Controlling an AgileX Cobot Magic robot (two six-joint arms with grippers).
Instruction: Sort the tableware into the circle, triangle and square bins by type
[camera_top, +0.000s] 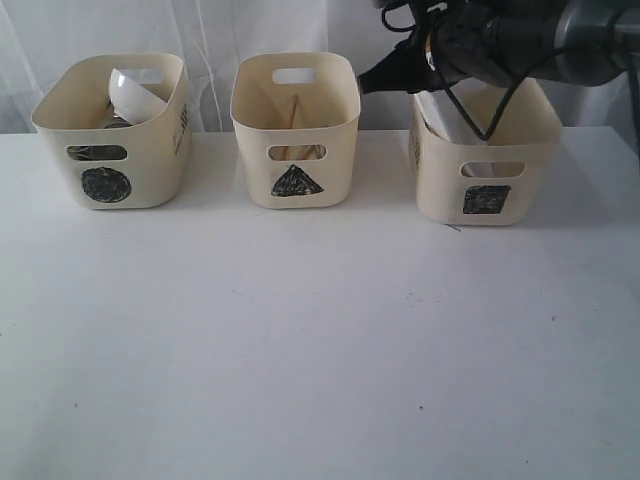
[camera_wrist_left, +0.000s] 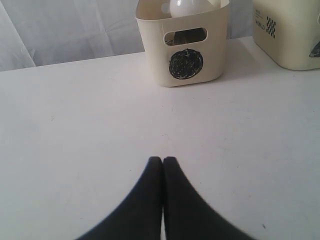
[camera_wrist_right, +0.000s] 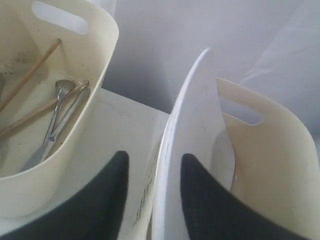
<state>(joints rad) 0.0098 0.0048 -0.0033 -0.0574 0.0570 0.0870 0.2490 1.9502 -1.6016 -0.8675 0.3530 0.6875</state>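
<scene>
A large square white plate (camera_wrist_right: 195, 125) stands on edge inside the square bin (camera_top: 440, 190), leaning on its wall nearest the triangle bin. My right gripper (camera_wrist_right: 154, 156) hovers over that bin (camera_wrist_right: 270, 165), open, one finger on each side of the plate's rim, gripping nothing. The triangle bin (camera_top: 250, 170) holds wooden chopsticks (camera_wrist_right: 30, 75) and steel cutlery (camera_wrist_right: 62, 112). A round white bowl (camera_top: 135, 95) lies tilted in the circle bin (camera_top: 150, 150), with steel ware (camera_top: 115, 122) under it. My left gripper (camera_wrist_left: 163, 159) is shut and empty, low over the bare table, facing the circle bin (camera_wrist_left: 155, 55).
The three cream bins stand in a row along the back of the white table (camera_top: 320, 350), in front of a white curtain (camera_top: 210, 30). The right arm's dark body and cables (camera_top: 520, 40) hang above the square bin.
</scene>
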